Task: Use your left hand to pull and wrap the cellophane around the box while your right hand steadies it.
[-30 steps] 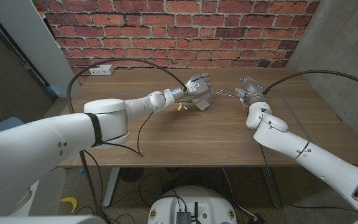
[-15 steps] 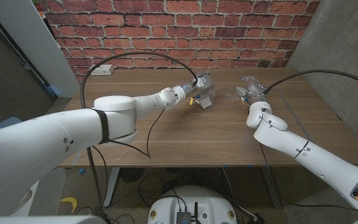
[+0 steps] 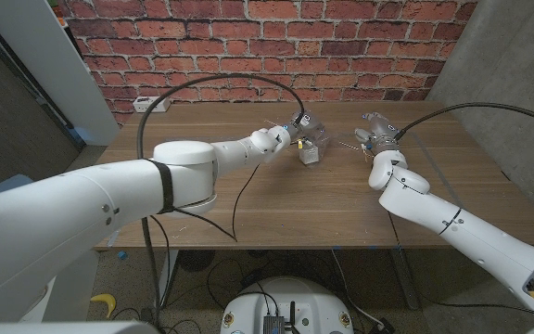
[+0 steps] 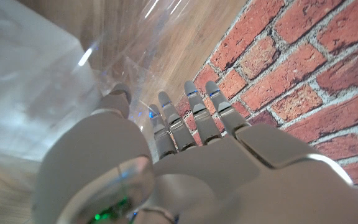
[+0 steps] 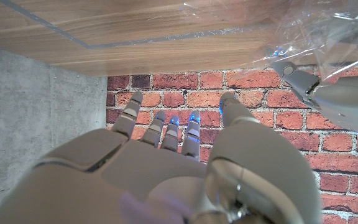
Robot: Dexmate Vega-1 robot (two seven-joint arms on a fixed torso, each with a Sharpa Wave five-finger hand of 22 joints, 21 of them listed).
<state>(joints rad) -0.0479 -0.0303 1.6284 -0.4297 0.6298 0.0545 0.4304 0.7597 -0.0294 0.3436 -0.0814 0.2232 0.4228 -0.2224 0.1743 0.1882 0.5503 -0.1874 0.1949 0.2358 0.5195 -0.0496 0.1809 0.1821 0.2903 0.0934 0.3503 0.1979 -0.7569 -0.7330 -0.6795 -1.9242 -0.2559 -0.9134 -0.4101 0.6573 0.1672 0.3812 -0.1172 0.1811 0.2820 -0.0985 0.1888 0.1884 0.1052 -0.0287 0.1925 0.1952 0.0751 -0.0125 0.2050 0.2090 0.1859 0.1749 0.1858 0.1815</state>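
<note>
A small pale box (image 3: 310,154) stands on the wooden table (image 3: 276,204) at the back middle, with crinkled clear cellophane (image 3: 319,137) over and around it. My left hand (image 3: 295,126) reaches over the box's far side. In the left wrist view its fingers (image 4: 191,115) are stretched out, and the thumb presses against the cellophane (image 4: 36,81) covering the box. The right wrist view shows the cellophane (image 5: 319,28) draped over a left-hand finger (image 5: 294,73). My right hand (image 3: 376,132) stays a short way right of the box with its fingers (image 5: 166,134) spread, holding nothing and not touching it.
A white power strip (image 3: 148,106) lies at the table's back left edge. A black cable (image 3: 221,83) arcs above the table over my left arm. A brick wall (image 3: 267,42) runs behind, and a concrete wall (image 3: 508,65) stands to the right.
My left hand has moved farther back and right, down over the box, drawing the cellophane with it. The box has shifted slightly right. The right hand has stayed put.
</note>
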